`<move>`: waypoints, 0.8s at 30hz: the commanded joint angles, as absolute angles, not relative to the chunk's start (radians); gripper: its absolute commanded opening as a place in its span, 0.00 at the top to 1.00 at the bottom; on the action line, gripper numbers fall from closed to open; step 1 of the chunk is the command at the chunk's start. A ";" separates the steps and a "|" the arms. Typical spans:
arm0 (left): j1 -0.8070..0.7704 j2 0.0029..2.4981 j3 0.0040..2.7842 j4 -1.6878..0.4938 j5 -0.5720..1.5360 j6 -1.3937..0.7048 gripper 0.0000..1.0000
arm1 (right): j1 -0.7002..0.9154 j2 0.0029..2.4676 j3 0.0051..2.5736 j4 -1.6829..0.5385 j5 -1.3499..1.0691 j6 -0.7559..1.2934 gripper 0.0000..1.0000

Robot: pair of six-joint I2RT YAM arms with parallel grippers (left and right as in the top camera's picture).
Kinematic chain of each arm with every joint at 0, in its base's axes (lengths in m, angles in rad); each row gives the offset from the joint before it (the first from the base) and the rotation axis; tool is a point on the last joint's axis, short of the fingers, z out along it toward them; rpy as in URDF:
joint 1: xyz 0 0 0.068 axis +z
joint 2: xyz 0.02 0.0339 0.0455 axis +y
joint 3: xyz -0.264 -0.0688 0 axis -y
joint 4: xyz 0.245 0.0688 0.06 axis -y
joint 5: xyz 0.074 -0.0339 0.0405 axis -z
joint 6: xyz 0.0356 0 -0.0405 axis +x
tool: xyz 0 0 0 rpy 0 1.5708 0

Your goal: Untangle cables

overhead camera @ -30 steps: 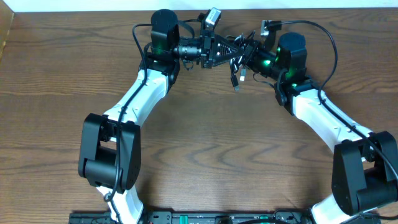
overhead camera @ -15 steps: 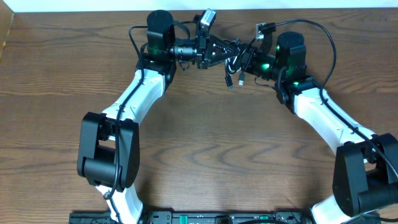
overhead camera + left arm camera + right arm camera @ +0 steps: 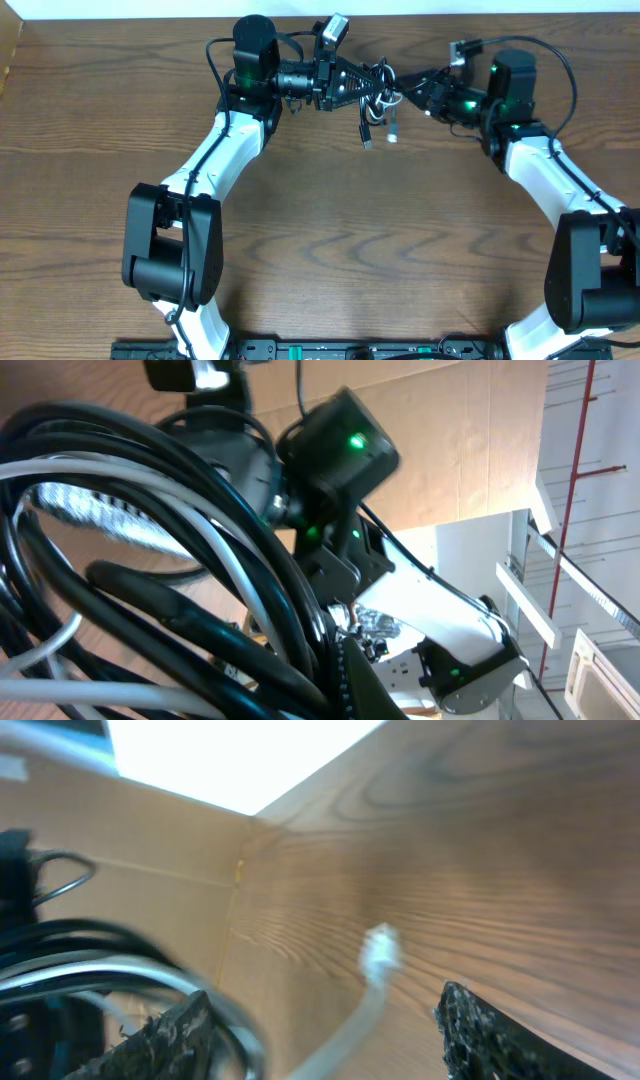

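Black and white, thin and short, the two looped cables (image 3: 378, 92) sit as one knot at the far middle of the brown wooden table (image 3: 320, 220). The knot is bunched at the tip of the left gripper (image 3: 368, 86), whose fingers look pressed together on it. Two ends trail out toward the near side: a black plug (image 3: 366, 138) and a white plug (image 3: 392, 130). The right gripper (image 3: 335, 1020) is just beside the knot on the other side. Its fingers are spread wide, and the white cord runs between them without being pinched.

The step in hand appears to be drawing the white cord out of the black loops. It would go best if the right gripper closed on the white strand near its free end and pulled away slowly, feeding the plug back through each loop. The left gripper would serve best as an anchor. A hard, straight pull would likely cinch the knot tighter.

The overhead view shows the whole layout and both plugs, but not the gap between either gripper's fingers. The right wrist view shows that gap plainly, with the white plug hanging above the wood grain. The left wrist view shows the strands up close, black crossing over white, with the right arm beyond. Its own fingers are visible at the bottom, beside the cords.
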State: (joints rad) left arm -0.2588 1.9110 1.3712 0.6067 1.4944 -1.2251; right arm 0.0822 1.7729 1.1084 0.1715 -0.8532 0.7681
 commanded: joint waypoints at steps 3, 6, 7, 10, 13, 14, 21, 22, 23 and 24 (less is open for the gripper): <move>-0.253 1.878 1.404 0.614 1.533 -1.205 0.92 | 0.073 1.778 1.099 0.094 -0.855 0.690 0.29; -0.253 1.878 1.404 0.614 1.534 -1.198 0.92 | 0.073 1.778 1.099 -0.025 -0.762 0.601 0.27; -0.253 1.878 1.404 0.614 1.537 -1.184 0.92 | 0.073 1.778 1.099 -0.063 -0.722 0.570 0.27; -0.253 1.878 1.404 0.612 1.574 -1.084 0.93 | 0.073 1.778 1.099 -0.191 -0.575 0.464 0.26; -0.253 1.878 1.392 0.584 1.573 -0.955 0.93 | 0.073 1.778 1.099 -0.292 -0.442 0.368 0.25; -0.253 1.879 1.386 0.575 1.574 -0.898 0.93 | 0.073 1.778 1.099 -0.321 -0.404 0.332 0.25; -0.253 1.910 1.361 0.512 1.534 -0.820 0.93 | 0.051 1.777 1.099 -0.440 -0.290 0.199 0.24; -0.253 1.913 1.361 0.451 1.489 -0.819 0.92 | 0.043 1.776 1.099 -0.447 -0.290 0.197 0.25; -0.253 1.913 1.361 0.397 1.439 -0.819 0.93 | 0.037 1.773 1.099 -0.453 -0.292 0.197 0.25; -0.253 1.913 1.361 0.329 1.367 -0.819 0.93 | 0.031 1.771 1.099 -0.457 -0.292 0.197 0.25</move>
State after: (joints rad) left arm -0.2581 1.9110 1.3659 0.4294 1.5124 -0.8703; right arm 0.0551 1.7741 1.1015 -0.4469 -0.3405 0.2588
